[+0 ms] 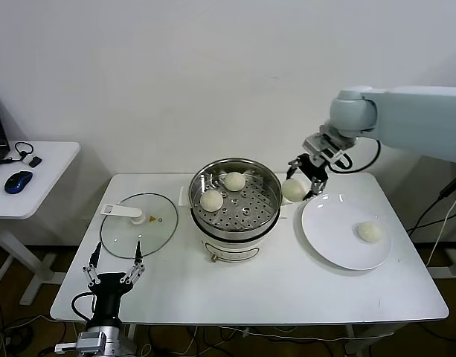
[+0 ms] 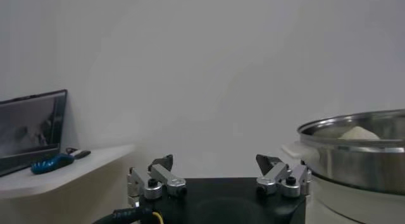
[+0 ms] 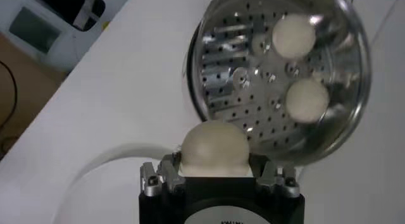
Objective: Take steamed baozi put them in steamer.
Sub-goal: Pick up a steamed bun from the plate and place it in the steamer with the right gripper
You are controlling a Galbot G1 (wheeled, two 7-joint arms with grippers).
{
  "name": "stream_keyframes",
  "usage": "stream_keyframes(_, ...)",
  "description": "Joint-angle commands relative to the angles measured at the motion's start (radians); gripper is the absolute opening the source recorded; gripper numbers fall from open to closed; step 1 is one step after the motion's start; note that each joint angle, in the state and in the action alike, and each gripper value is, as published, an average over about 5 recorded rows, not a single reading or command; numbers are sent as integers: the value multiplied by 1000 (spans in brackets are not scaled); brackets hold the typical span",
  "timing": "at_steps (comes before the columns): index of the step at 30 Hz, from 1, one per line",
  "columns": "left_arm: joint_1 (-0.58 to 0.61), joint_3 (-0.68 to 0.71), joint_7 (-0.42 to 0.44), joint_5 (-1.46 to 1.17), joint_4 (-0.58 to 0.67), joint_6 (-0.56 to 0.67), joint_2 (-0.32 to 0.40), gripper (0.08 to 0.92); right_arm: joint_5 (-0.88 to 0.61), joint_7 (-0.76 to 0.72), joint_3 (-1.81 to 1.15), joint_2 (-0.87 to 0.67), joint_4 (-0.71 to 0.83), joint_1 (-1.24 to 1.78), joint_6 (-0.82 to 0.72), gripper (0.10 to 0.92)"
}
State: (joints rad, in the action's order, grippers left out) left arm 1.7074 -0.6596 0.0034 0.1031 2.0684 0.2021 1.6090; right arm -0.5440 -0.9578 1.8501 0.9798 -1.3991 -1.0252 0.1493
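Note:
My right gripper (image 1: 296, 184) is shut on a cream-white baozi (image 1: 293, 190) and holds it in the air just right of the steamer (image 1: 235, 201), between it and the white plate (image 1: 339, 238). In the right wrist view the held baozi (image 3: 214, 148) sits between the jaws, with the steamer's perforated tray (image 3: 253, 99) beyond it. Two baozi (image 1: 212, 199) (image 1: 234, 181) lie on the tray; they also show in the right wrist view (image 3: 293, 36) (image 3: 307, 99). One baozi (image 1: 369, 231) lies on the plate. My left gripper (image 1: 114, 259) is open and empty, parked at the table's front left.
A flat glass lid with a white handle (image 1: 139, 224) lies left of the steamer. A side table (image 1: 42, 175) at the far left holds a blue mouse (image 1: 18, 181). The steamer's rim (image 2: 354, 127) shows in the left wrist view.

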Motion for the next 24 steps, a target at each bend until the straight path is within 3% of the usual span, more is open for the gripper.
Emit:
stream_keyframes(1,0,-9,-1,-5,-2,0,49,823,90,42,-46,155,19,6,220,704)
stream_keyframes(15,3,-9,-6,0,-8,0,49,823,352,170,-85,254,67,137,447,704)
stream_keyframes(24,-1,-9,-10,-2,-14,3,49,823,416,180,-70,277,110,185,499,704)
